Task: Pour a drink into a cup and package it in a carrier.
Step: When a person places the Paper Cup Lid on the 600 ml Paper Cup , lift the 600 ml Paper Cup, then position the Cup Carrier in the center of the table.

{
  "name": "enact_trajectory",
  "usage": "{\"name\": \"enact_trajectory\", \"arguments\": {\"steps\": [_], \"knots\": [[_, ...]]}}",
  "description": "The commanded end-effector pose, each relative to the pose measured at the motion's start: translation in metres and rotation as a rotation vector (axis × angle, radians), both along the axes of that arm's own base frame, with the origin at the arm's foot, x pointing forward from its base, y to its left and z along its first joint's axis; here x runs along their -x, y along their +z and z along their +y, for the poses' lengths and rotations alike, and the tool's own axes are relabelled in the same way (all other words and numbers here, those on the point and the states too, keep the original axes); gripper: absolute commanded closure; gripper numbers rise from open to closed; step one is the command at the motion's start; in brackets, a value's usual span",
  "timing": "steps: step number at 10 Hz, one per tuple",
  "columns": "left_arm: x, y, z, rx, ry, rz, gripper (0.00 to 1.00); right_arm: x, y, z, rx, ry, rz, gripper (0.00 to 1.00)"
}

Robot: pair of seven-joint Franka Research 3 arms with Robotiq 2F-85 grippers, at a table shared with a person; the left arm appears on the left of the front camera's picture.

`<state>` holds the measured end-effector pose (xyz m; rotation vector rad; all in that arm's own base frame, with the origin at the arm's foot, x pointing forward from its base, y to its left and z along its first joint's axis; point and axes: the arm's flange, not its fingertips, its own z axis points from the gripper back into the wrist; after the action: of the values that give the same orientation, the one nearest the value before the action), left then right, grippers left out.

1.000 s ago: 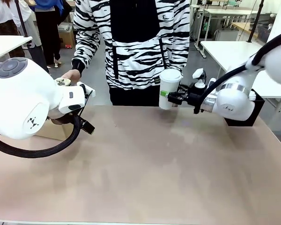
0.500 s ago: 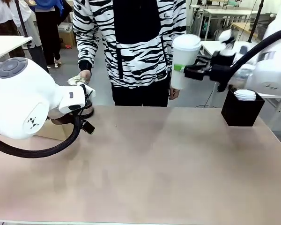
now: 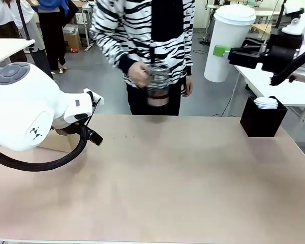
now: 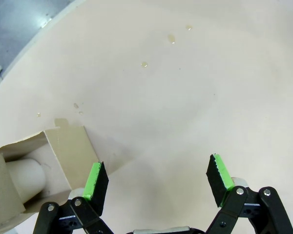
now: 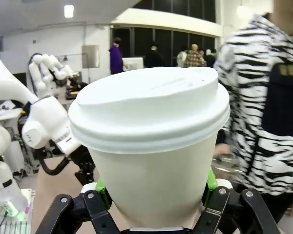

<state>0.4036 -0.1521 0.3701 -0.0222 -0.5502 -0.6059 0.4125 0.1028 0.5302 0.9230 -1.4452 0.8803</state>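
A: So, where's the white lidded paper cup [image 3: 227,43]?
B: Clamped in the right end effector [image 5: 154,190], high, far from the tan cardboard carrier [image 4: 68,151]. Thin walls probably crush, so mid-body suits. Meanwhile the left end effector [image 4: 158,180] gapes beside that carrier.

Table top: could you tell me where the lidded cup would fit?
Bare across the middle and near side, between the left arm and the black box of lids. Crowded at far left, where the carrier sits by that arm.

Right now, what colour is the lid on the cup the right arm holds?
White lid, like the cup; right wrist view shows it best.
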Motion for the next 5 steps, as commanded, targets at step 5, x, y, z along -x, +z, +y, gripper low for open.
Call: {"name": "enact_trajectory", "arguments": {"steps": [5], "knots": [[0.0002, 0.0001, 0.0006, 0.002, 0.000, 0.001, 0.00, -0.0069, -0.0027, 0.0034, 0.011, -0.029, 0.003, 0.20]]}}
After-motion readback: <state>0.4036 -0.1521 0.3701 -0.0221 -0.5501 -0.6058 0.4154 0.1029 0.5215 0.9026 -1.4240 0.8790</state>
